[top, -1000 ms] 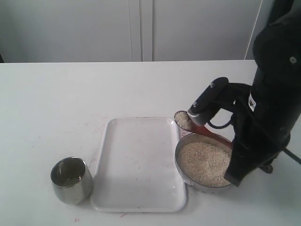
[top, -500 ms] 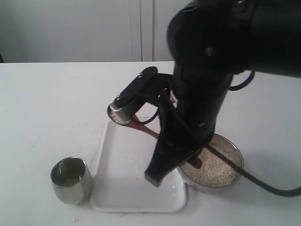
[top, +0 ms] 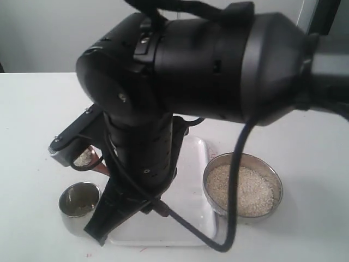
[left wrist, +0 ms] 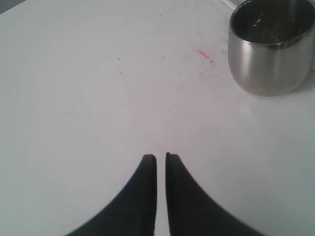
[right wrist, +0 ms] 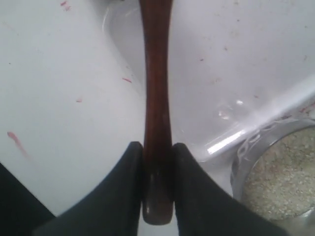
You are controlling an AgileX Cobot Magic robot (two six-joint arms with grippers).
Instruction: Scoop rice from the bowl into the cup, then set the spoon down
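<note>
Near rounded steel cup (top: 77,205) — slim wooden spoon (right wrist: 156,98).

I take this for a robotics lab or test room: a plain white bench (top: 32,109) smudged with faint red marks (left wrist: 204,54), a bare pale grey panelled wall (top: 43,33) beyond its far edge, and a bulky black robot arm (top: 207,71) over it.

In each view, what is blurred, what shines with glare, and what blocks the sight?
Exterior view: the right arm looms close to the lens, hiding most of the tray; the bowl is sharp. Left wrist view: the cup mirrors the table; the left gripper is a dark silhouette. Right wrist view: glare streaks on the tray rim; the spoon looks soft.
</note>
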